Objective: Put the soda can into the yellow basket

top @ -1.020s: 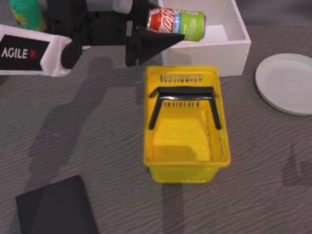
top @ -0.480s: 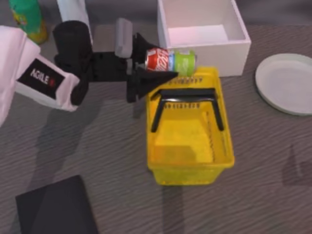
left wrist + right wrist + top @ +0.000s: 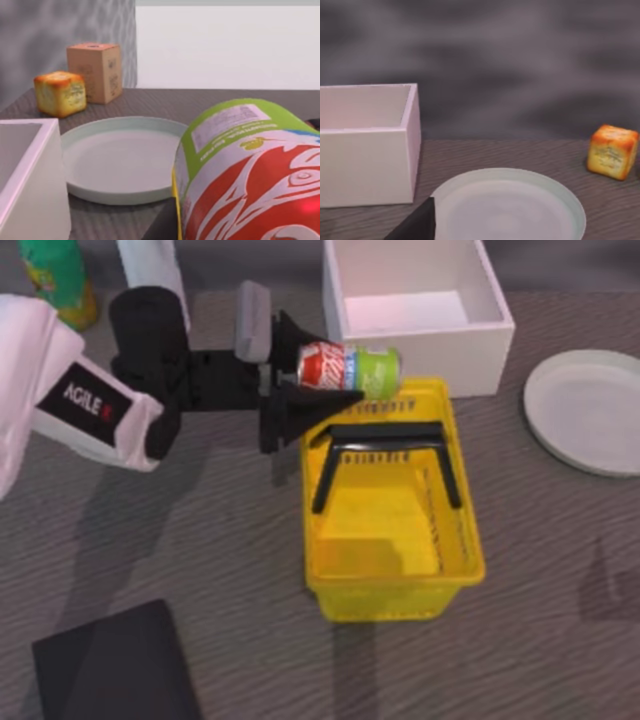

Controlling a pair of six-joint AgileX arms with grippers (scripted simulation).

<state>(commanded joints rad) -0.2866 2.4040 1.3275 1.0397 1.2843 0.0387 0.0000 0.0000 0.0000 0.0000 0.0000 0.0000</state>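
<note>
While your left claw (image 3: 300,380) holds the soda can (image 3: 349,369) on its side, its dark fingers (image 3: 300,412) are clamped on the can's red end and the lime-green end points toward the worktop's right. You can see the can hanging over the far rim of the yellow basket (image 3: 392,597), just in front of the white box (image 3: 415,338), not yet down inside the basket. The basket sits upright near the middle of the worktop (image 3: 560,590), its black handle (image 3: 385,445) folded across the far half of its opening, and its floor shows bare yellow.

From your left wrist view the can (image 3: 250,175) fills the near side, red and white print up close with the green part beyond it. Past it lie the pale plate (image 3: 120,160), an orange cube (image 3: 59,92) and a brown carton (image 3: 95,71) standing close beside each other, and a corner of the white box (image 3: 30,175).

Your right arm does not show in the top view. Its wrist view shows only a dark tip (image 3: 417,225) at the edge, so you cannot tell how that claw stands; beyond it are the plate (image 3: 510,207), the white box (image 3: 367,145) and the orange cube (image 3: 612,151).

On the worktop's left you also have a green bottle (image 3: 58,275), a white cylinder (image 3: 148,265) and a black slab (image 3: 115,665) at the near corner.
</note>
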